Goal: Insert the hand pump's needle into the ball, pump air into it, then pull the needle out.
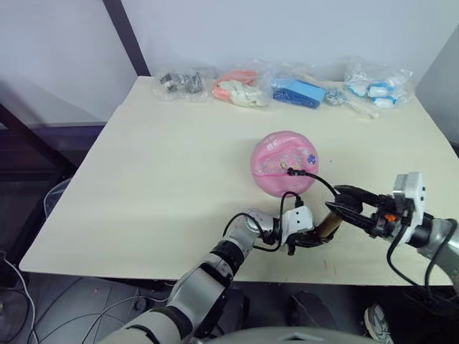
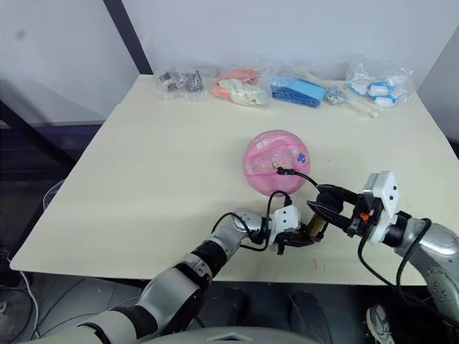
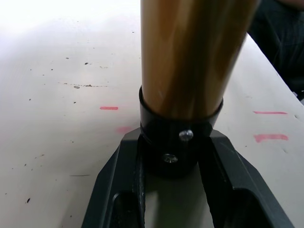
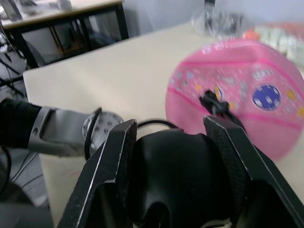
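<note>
Pump (image 1: 328, 225): rigid, slick metal; my left end effector (image 1: 305, 240) clamps its black end cap, right end effector (image 1: 344, 208) closed on the handle. Ball (image 1: 284, 163): light, soft, rolls; just ahead, needle (image 1: 290, 171) seated.

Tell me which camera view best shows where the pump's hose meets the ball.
The left eye view: the black hose runs clear across to its fitting on the round pink ball. The right eye view shows the same. The right wrist view shows the fitting blurred, behind the right gripper shut on the pump's handle.
</note>
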{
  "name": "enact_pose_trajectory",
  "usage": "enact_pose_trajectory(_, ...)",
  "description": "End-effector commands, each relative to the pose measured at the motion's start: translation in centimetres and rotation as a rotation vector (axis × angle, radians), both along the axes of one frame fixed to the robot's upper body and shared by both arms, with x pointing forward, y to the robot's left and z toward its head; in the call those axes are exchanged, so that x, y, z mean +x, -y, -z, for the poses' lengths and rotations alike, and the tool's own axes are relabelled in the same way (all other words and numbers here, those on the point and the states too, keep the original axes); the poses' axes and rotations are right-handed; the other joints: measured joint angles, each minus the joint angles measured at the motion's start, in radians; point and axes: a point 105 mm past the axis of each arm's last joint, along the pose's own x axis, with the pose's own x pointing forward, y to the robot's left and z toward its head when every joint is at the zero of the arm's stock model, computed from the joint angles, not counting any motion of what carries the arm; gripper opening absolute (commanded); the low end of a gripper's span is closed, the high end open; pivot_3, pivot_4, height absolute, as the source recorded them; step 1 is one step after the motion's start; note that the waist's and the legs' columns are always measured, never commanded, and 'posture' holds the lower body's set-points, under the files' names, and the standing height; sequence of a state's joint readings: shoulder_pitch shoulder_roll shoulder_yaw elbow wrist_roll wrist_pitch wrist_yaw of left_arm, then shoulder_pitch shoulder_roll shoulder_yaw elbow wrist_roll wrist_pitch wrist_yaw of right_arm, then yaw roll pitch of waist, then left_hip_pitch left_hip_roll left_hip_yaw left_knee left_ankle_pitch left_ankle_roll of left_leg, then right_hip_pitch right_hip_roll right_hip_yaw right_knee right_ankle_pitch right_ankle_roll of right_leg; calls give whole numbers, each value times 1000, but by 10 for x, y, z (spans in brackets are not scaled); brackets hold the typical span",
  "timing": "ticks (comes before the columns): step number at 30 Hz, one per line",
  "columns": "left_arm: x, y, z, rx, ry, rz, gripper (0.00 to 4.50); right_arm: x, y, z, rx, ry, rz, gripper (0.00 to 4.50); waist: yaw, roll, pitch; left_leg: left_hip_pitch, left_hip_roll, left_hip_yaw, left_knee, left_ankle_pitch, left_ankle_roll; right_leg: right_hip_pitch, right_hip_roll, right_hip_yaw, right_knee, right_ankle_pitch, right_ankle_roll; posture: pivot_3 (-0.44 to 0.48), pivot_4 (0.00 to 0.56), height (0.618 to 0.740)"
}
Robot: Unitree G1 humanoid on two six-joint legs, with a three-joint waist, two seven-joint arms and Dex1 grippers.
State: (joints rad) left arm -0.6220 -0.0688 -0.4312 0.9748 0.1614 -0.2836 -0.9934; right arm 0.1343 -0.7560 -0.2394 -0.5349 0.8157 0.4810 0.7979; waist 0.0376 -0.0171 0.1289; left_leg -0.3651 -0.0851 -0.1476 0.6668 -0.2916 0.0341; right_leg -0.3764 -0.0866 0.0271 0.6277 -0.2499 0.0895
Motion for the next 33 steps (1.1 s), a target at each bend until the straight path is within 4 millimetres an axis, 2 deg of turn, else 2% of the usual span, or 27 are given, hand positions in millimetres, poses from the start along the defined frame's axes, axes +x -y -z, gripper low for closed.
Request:
enact_pose_trajectory(1,-13,-22,37,126,-116,-31,1099,-8,5,-54,24,79,-53,1740,1,5,6,-2,-1,1,0,0,0,-1,-1,0,0,0,0,0,150,740)
enact_pose_trajectory(4,-13,-22,37,127,-117,-27,1099,-11,11,-81,37,100,-58,1740,2,5,7,-4,-1,0,0,0,0,-2,-2,0,0,0,0,0,150,740)
enact_pose_trajectory(10,-14,-22,37,127,-117,-22,1099,-17,20,-119,32,140,-56,1740,3,5,9,-6,-1,0,0,0,0,-2,-2,-1,-1,0,0,0,150,740)
enact_pose_trajectory(16,-13,-23,37,131,-117,-25,1099,-18,27,-146,20,184,-41,1740,3,4,10,-7,-1,0,0,0,0,-3,-3,-1,-1,0,0,0,150,740)
enact_pose_trajectory(19,-11,-23,36,131,-115,-33,1099,-16,30,-153,7,194,-30,1740,3,5,10,-7,-1,0,1,0,0,-4,-3,-1,-1,0,0,0,150,740)
enact_pose_trajectory(25,-12,-22,37,131,-116,-33,1099,-14,24,-118,-27,97,-37,1740,3,4,10,-8,-1,0,1,0,0,-4,-3,-1,-1,0,0,0,150,740)
enact_pose_trajectory(28,-13,-24,38,134,-119,-28,1099,-12,22,-88,-50,49,-18,1740,3,1,8,-8,-1,-1,1,0,0,-4,-2,-1,-1,0,0,0,150,740)
enact_pose_trajectory(33,-12,-25,38,136,-121,-33,1099,-12,14,-51,-59,3,0,1740,1,0,7,-3,0,0,1,0,0,-1,-1,-1,-1,0,1,0,150,740)
